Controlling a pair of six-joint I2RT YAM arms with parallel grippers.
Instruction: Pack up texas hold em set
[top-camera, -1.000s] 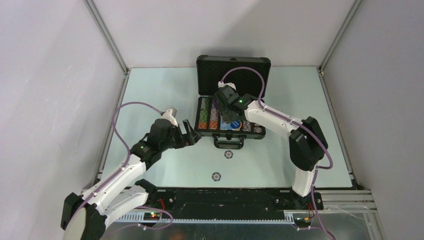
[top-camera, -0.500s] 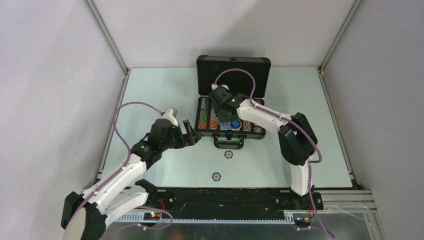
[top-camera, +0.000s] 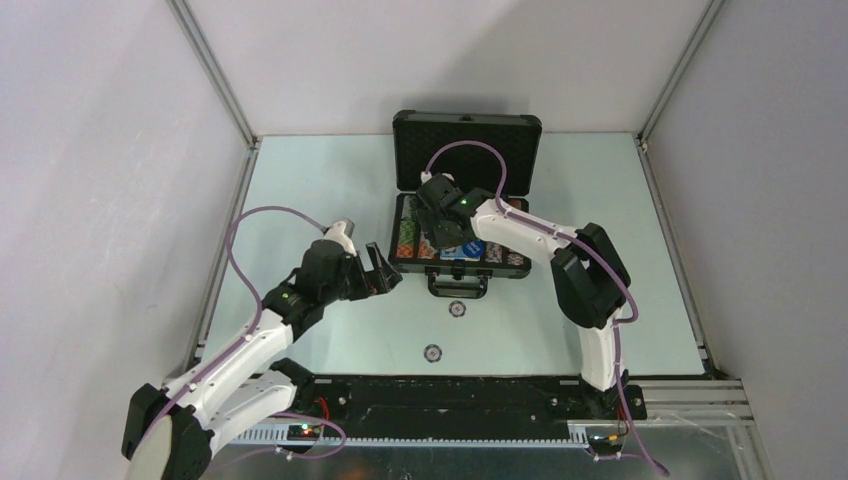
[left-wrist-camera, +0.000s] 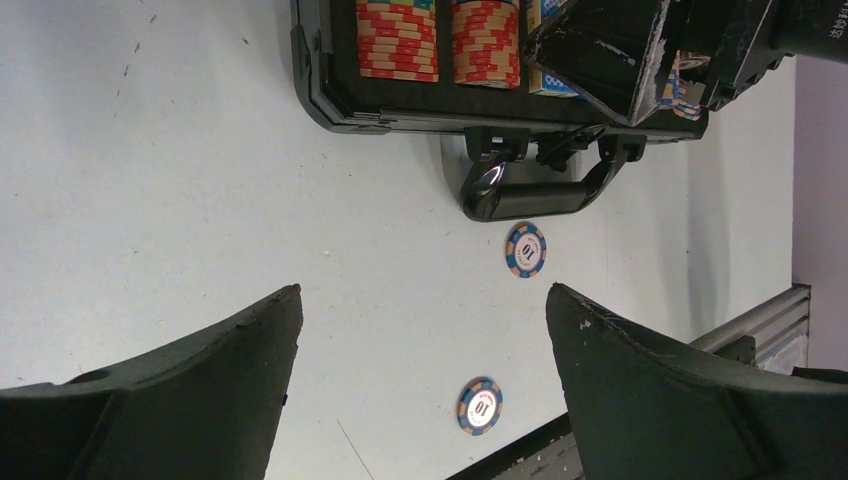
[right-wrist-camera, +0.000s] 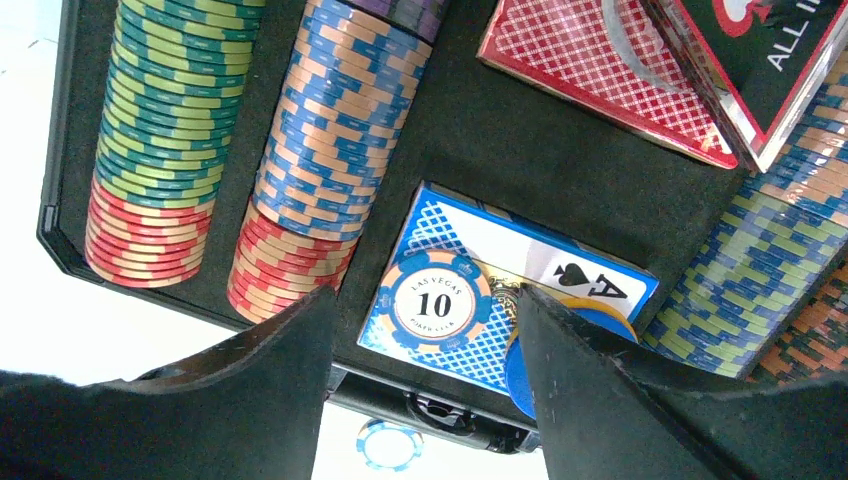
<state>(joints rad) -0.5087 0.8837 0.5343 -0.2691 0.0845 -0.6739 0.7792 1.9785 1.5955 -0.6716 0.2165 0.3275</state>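
The black briefcase (top-camera: 413, 188) lies open at the back of the table, lid up, its tray holding rows of multicoloured chips (right-wrist-camera: 330, 130). My right gripper (right-wrist-camera: 425, 305) hovers open over the tray, also in the top view (top-camera: 447, 238). Between its fingers a blue "10" chip (right-wrist-camera: 434, 300) lies flat on a blue card deck (right-wrist-camera: 520, 255). A blue round button (right-wrist-camera: 518, 378) is half hidden behind the right finger. The red-patterned deck (right-wrist-camera: 590, 60) and the dark "ALL IN" marker (right-wrist-camera: 770, 45) sit further in. My left gripper (top-camera: 385, 268) stands wide open and empty left of the case handle (left-wrist-camera: 530, 195).
Two loose blue "10" chips lie on the table in front of the case: one near the handle (top-camera: 458, 309) (left-wrist-camera: 526, 249), one closer to the arm bases (top-camera: 432, 352) (left-wrist-camera: 481, 404). Grey walls enclose the table; a black rail (top-camera: 460, 395) runs along the near edge.
My right gripper has shifted left over the tray and its jaws have widened, leaving the "10" chip on the blue deck. The left arm has not moved.
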